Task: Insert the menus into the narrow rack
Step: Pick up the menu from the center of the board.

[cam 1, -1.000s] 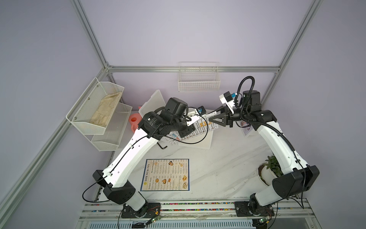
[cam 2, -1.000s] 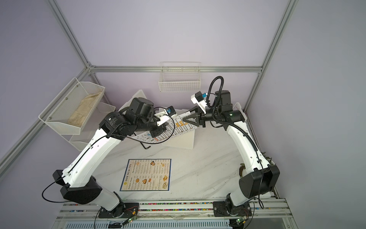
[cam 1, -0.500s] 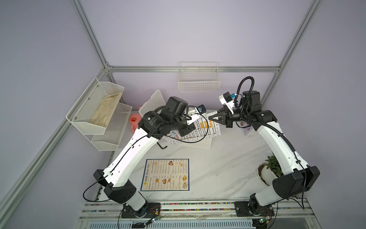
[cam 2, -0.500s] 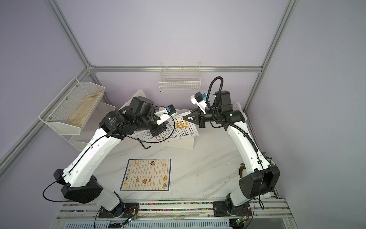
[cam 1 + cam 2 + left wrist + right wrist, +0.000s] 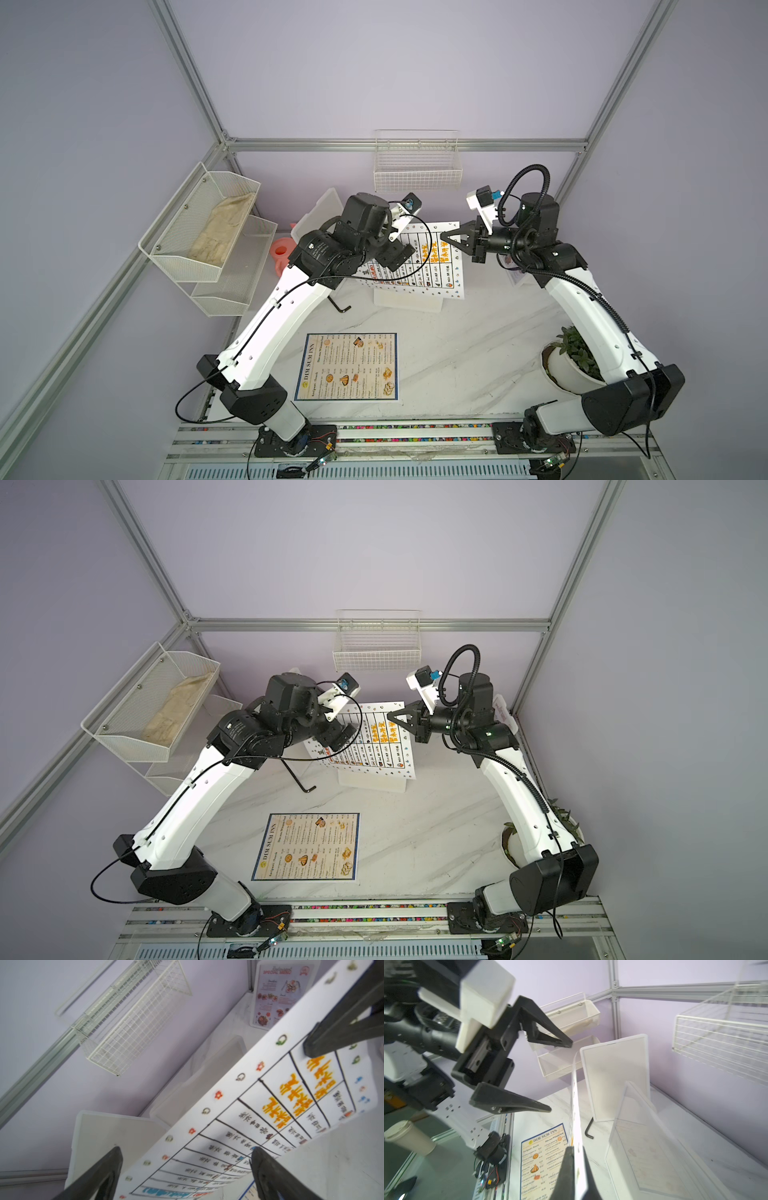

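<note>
Right wrist view: my right gripper (image 5: 576, 1149) is clamped on the edge of the sheet (image 5: 576, 1105), which is thin, glossy and bowing. My left gripper (image 5: 561, 1077), just beyond, has its jaws wide apart and grips nothing. I'd hold the sheet on edge and lower it squarely into the clear, slim rack (image 5: 643, 1147) below my grip. The bordered menu (image 5: 542, 1159) lies flat farther off.

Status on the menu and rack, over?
Left gripper open, beside white sheet. Right gripper shut on its edge; sheet upright by clear rack, not in. Dim sum menu flat on table. Nothing seen blocking the slot.
</note>
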Motion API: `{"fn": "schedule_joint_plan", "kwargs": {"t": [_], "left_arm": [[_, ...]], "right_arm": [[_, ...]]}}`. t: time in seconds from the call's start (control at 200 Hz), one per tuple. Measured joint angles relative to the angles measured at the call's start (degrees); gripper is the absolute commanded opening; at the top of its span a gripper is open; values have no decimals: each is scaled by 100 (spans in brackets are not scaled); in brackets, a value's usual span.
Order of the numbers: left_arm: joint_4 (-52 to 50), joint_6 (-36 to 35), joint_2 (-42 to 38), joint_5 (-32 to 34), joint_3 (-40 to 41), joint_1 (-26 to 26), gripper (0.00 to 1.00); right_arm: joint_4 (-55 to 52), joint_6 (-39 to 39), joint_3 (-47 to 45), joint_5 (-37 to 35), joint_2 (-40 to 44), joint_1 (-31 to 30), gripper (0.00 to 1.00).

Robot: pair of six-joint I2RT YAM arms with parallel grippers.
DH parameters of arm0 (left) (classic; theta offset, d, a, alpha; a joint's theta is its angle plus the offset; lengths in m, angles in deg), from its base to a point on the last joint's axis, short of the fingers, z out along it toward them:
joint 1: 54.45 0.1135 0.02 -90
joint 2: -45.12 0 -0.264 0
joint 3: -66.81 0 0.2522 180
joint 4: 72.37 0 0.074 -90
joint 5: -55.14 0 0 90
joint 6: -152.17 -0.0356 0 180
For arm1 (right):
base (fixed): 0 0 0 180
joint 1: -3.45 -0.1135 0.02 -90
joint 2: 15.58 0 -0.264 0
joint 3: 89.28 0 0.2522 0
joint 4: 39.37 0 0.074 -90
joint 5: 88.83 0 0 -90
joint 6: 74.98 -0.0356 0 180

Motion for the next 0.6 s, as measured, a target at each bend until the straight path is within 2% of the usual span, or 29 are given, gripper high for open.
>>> {"fn": "schedule_joint_plan", "kwargs": {"t": [0.115, 0.29, 0.6], "left_arm": [[601, 640, -280, 129, 588, 374, 100], [1231, 1932, -973, -50, 1766, 903, 100], [2645, 4315, -1930, -868, 3886, 1294, 100]], "right_arm": [[647, -1034, -468, -872, 98, 0, 0], [1447, -2507, -1228, -2212, 549, 0, 0], [2347, -4153, -1985, -3495, 1084, 0, 0]]}}
